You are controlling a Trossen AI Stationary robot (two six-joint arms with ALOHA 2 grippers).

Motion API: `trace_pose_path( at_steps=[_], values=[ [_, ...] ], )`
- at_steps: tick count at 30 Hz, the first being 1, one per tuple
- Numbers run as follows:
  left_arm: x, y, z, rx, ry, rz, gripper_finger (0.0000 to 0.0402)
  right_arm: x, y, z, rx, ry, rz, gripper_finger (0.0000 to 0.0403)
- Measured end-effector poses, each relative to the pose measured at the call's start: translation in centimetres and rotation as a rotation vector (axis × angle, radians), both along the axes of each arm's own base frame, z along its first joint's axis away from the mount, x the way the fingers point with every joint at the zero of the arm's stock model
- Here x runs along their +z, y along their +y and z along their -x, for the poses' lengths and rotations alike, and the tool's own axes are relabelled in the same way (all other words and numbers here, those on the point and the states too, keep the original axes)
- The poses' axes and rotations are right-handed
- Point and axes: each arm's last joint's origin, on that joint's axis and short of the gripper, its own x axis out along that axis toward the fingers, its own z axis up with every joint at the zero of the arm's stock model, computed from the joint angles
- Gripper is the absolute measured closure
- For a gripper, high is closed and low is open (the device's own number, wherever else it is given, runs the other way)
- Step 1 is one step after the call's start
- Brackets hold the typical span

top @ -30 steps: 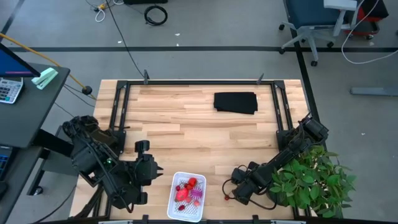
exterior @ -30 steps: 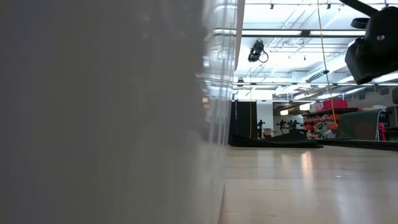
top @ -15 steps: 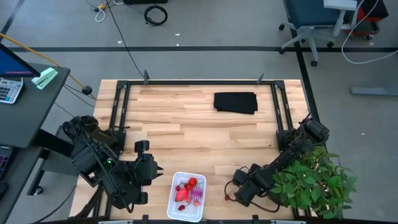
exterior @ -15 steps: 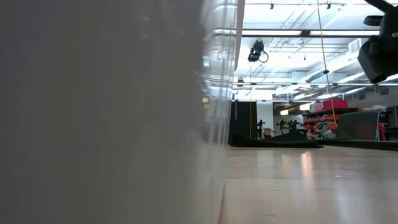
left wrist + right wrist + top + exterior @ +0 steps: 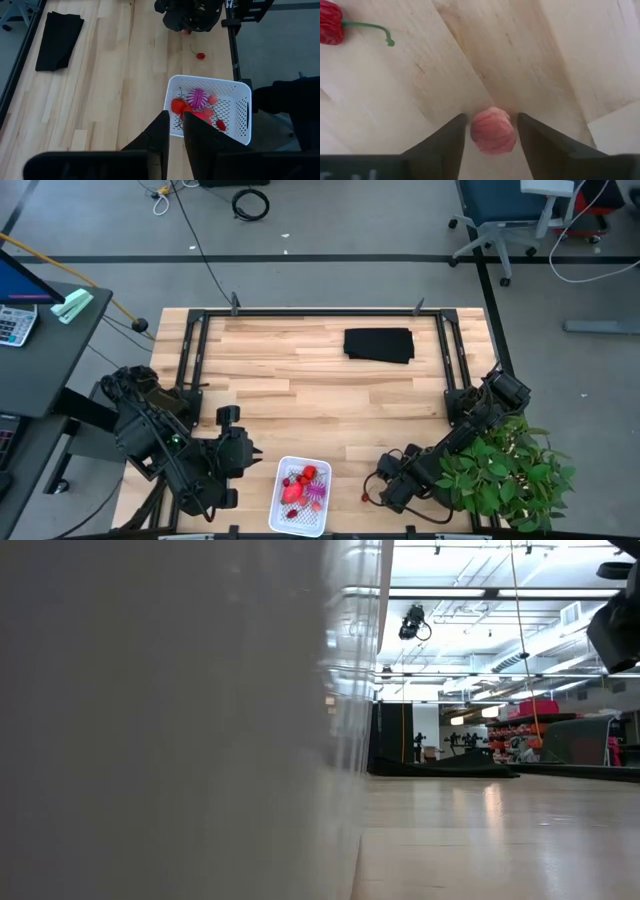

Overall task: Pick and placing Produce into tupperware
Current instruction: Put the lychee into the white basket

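Observation:
The white tupperware (image 5: 277, 502) stands at the table's near edge and holds several produce pieces, among them a spiky purple one (image 5: 198, 96) and red ones (image 5: 178, 105). Its wall (image 5: 160, 720) fills the left of the low view. My right gripper (image 5: 492, 150) points down, open, to the right of the tupperware. Its fingers stand on either side of a pink round piece (image 5: 492, 131) that rests on the wood. A red piece with a green stem (image 5: 330, 27) lies beside it on the table (image 5: 366, 498). My left gripper (image 5: 175, 117) hovers left of the tupperware, open by a narrow gap, with nothing in it.
A flat black cloth (image 5: 379, 345) lies at the far right of the table. A green potted plant (image 5: 505, 470) stands at the near right corner, close behind my right arm. Black frame rails (image 5: 195, 350) run along the table's left, right and far sides.

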Motion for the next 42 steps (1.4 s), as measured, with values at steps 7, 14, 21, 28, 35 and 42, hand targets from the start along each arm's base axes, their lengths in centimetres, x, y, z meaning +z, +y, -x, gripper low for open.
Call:
trace_pose_path(
  at_steps=[7, 14, 21, 28, 35, 42],
  values=[
    [0.0, 0.0, 0.0, 0.0, 0.0, 0.0, 0.0336, 0.0, -0.3, -0.2, -0.01, 0.004, 0.002, 0.0281],
    [0.0, 0.0, 0.0, -0.006, -0.002, -0.011, 0.0346, 0.0, -1.4, -1.2, 0.025, -0.027, 0.027, 0.0317],
    [0.0, 0.0, 0.0, -0.02, -0.002, -0.029, 0.0339, 1.0, -2.7, -3.7, -0.073, -0.273, 0.254, 0.0314],
    [0.0, 0.1, -0.1, -0.013, -0.012, -0.041, 0.0344, 5.1, -3.3, -7.7, -0.033, -0.517, 0.397, 0.0314],
    [0.1, 0.1, -0.1, -0.003, -0.023, -0.052, 0.0347, 10.3, -2.1, -12.1, 0.08, -0.896, 0.399, 0.0312],
    [0.1, 0.1, -0.1, -0.003, -0.023, -0.052, 0.034, 9.8, -1.8, -14.4, 0.211, -0.979, 0.2, 0.0311]
  ],
)
